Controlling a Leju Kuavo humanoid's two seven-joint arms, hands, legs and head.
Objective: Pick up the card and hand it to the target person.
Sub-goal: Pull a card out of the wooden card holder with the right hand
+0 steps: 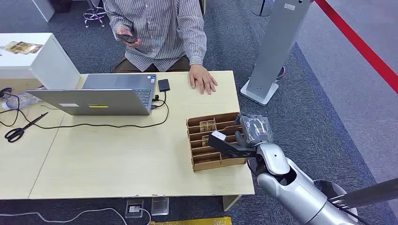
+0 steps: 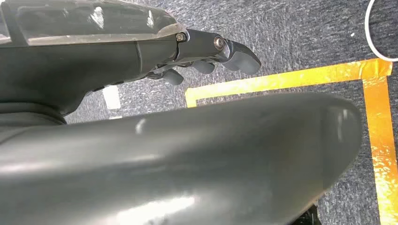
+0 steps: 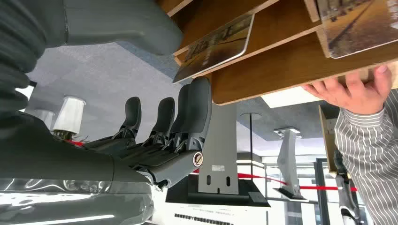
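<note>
With the right robot hand (image 1: 253,133) at the slotted wooden rack's (image 1: 201,163) three-o'clock end, fingers (image 3: 199,110) spread and apparently holding nothing, it should close squarely on the card (image 3: 216,47) standing just beside them.

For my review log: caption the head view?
Right hand reaches the cardboard card rack; seated person waits.

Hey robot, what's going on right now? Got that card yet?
Right hand open at the card rack, fingers beside a card, nothing held. Left hand hanging, holding nothing. Person's hand resting on table, clear of rack.
</note>
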